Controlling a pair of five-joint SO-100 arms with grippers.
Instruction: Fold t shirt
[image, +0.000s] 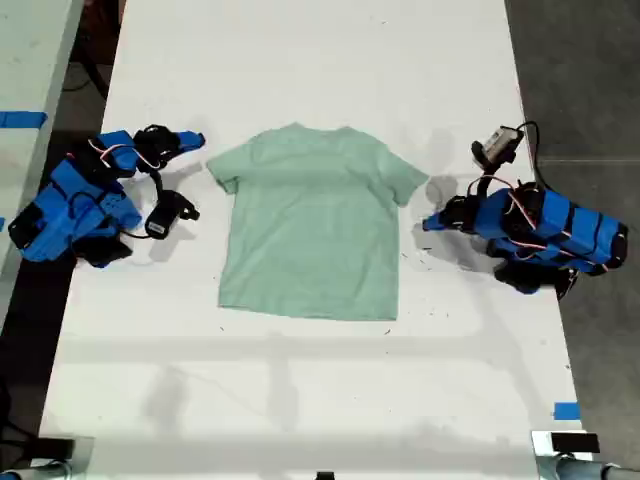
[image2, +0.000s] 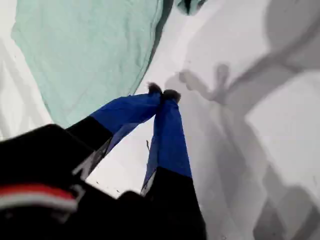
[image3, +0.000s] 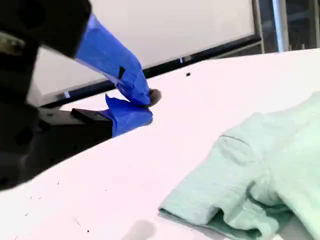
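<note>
The t shirt (image: 312, 226) is lying flat on the white table (image: 300, 400), between our 2 arms. My first gripper (image2: 163, 93) and my second gripper (image3: 148, 103) are both sitting clenched and empty beside its sleeves. We are judging that each should open fully, then pinch 1 cloth layer cleanly.

bright overhead light, soft shadows (wrist views blurry)

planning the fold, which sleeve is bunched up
The sleeve on the exterior view's left; it looks short and tucked, while the other sleeve spreads flat.
</note>
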